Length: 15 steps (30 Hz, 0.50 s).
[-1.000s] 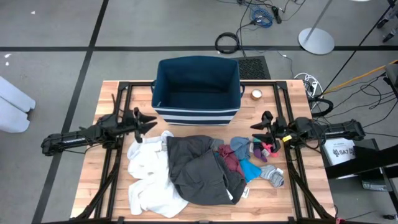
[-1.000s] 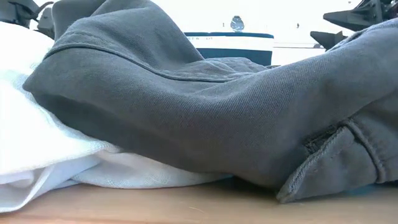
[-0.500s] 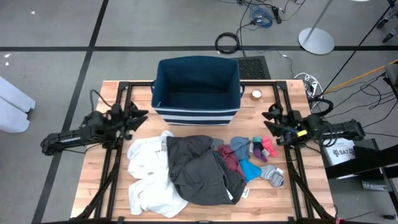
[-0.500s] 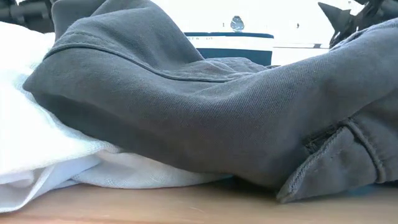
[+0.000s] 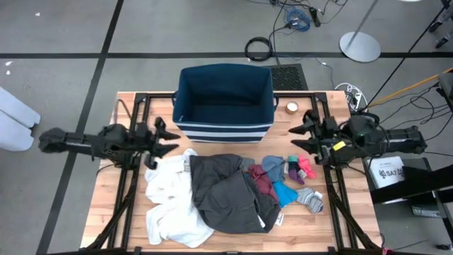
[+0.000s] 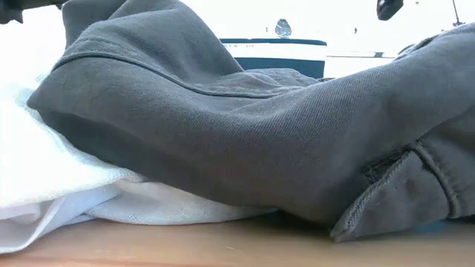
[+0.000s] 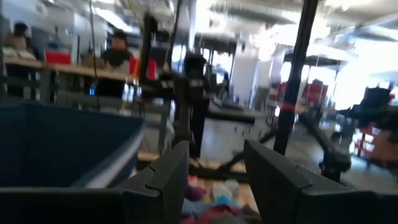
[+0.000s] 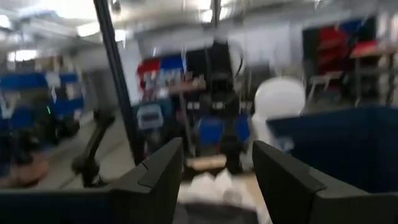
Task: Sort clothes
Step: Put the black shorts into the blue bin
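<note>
Tabletop (image 5: 127, 212) — clothes (image 5: 226, 195) outside bin (image 5: 224, 106)

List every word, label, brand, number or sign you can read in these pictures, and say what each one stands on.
"SAT": partial black letters on a white box off the table's right edge, high view; the rest is not readable.
Small label on the white garment, high view: too small to read.
White tag at the edge of the dark grey garment: too small to read.
Round emblem above the navy bin, low view: no legible text.
Wrist views: signs in the room are too blurred to read.
</note>
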Tool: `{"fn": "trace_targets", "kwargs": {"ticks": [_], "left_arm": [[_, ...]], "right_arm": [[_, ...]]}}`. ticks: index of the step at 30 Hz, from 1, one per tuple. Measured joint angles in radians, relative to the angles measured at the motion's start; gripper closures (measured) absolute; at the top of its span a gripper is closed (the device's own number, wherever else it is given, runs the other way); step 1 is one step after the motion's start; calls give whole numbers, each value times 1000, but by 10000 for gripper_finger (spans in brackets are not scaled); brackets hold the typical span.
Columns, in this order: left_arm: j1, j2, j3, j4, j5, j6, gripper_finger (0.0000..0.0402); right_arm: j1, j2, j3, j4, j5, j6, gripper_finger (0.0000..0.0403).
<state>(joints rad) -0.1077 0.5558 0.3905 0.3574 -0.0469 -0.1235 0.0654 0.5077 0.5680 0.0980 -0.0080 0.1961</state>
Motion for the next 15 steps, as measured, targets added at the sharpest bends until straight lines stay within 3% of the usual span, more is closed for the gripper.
{"fn": "trace_targets", "kwargs": {"ticks": [8,15], "left_arm": [[-259,320,179,-5,-251,10,237],[-405,499,324,-69,-378,5,237]], "right_arm": [[42,238,132,-138,-182,108,220],[149,430,133,-125,-182,201,220]]}}
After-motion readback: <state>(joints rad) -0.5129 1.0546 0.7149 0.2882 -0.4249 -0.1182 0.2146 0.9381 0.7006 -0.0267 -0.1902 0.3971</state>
